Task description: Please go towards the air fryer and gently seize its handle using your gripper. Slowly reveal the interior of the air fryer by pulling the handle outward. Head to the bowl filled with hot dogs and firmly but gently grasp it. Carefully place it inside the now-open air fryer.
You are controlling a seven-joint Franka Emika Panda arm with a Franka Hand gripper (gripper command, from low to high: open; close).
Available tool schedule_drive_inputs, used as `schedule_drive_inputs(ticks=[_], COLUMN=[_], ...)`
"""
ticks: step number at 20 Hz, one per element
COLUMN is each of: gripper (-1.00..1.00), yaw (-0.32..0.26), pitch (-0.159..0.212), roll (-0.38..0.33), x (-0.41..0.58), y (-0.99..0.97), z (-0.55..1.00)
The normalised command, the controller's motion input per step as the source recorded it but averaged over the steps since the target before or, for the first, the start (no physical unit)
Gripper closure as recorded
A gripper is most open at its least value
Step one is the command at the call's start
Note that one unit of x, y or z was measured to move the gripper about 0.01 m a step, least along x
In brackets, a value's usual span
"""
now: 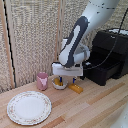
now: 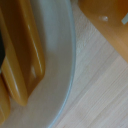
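Looking across the wooden table (image 1: pixel 95 107), we see the gripper (image 1: pixel 65 79) lowered straight onto the bowl (image 1: pixel 60 84), its dark-blue fingers (image 1: pixel 60 79) reaching down on either side of the bowl's rim. The fingers are wide apart, not clamped on the rim. The wrist view shows the bowl's pale rim (image 2: pixel 62 75) very close, with the hot dogs (image 2: pixel 27 55) lying inside it. The bowl sits near the middle of the table, just right of a pink cup (image 1: pixel 42 80) in the exterior view and just left of a flat orange-yellow bar (image 1: pixel 76 88). The air fryer (image 1: pixel 111 55) stands at the far right, its drawer (image 1: pixel 102 72) pulled outward. A large patterned plate (image 1: pixel 28 107) lies at the near left.
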Motion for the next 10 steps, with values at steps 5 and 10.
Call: schedule_drive_inputs(ticks=[5,10], gripper=[-1.00,-1.00], yaw=[-0.008,0.035], pitch=[-0.018,0.000], roll=[-0.003,0.000], x=[-0.070,-0.251], y=[-0.11,-0.40], z=[0.00,0.00])
